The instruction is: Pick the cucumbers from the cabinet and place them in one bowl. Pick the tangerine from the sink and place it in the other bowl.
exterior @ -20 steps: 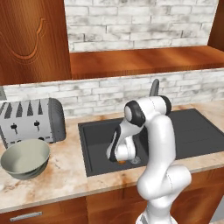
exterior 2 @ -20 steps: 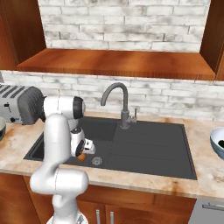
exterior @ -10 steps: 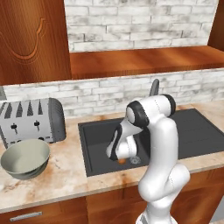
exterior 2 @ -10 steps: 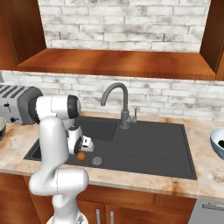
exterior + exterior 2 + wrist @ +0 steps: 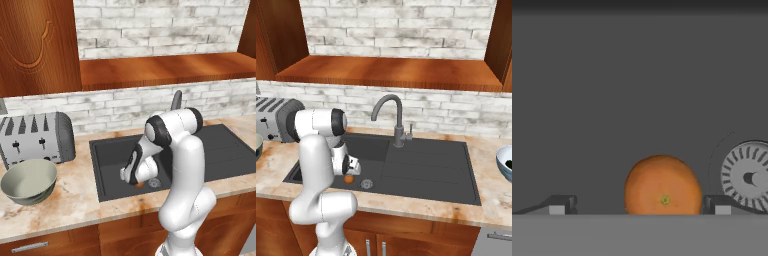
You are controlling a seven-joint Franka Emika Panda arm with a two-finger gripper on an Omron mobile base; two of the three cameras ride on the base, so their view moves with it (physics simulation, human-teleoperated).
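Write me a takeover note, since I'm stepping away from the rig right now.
Gripper: open, down in the sink, fingers either side of the tangerine, not closed on it.
Tangerine lies on the basin floor beside the drain.
Grey-green bowl sits by the toaster; pale blue bowl on the far right counter, something dark inside.
Left: grasp the tangerine, carry it to the grey-green bowl.

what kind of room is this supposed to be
A rendered kitchen, by the look of it: a dark sink with a curved tap set in a stone counter, a toaster beside it, and a brick backsplash.
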